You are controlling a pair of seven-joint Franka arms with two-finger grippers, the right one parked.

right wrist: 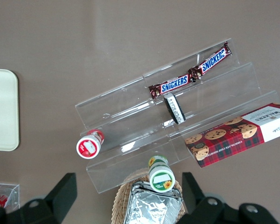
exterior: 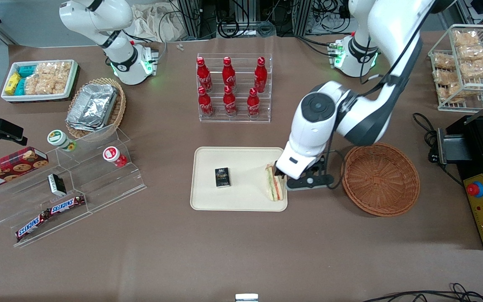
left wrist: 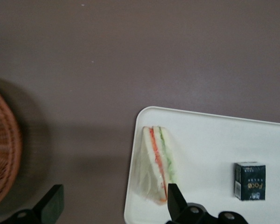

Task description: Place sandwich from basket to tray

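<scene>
- As the sandwich already lies on the tray, the transfer reads as all but done; entries run across the front view with the tray as the landmark.
- Small dark box: on the tray, toward its middle, well apart from the sandwich.
- Tray, cream, low rim: the sandwich sits at its edge on the working arm's end, just inside the rim and not overhanging so far as can be seen.
- Sandwich, wrapped wedge: orange-red and green layers showing. Its long axis runs along the tray's short edge, from farther to nearer the front camera.
- Gripper: directly over that tray edge, fingers spread wide, nothing between them. In the wrist view one finger stands at the wedge's broad end over the tray; the other is out over bare table beside the tray.
- Key relation: the sandwich lies just ahead of the spread fingers rather than between them, leaning toward the tray-side finger. A straight lift should clear it; any sideways drift toward the tray's middle would pass above the wrap.
- Basket: reddish-brown wicker, on the table near the tray's working-arm end, nothing visible in it.
</scene>
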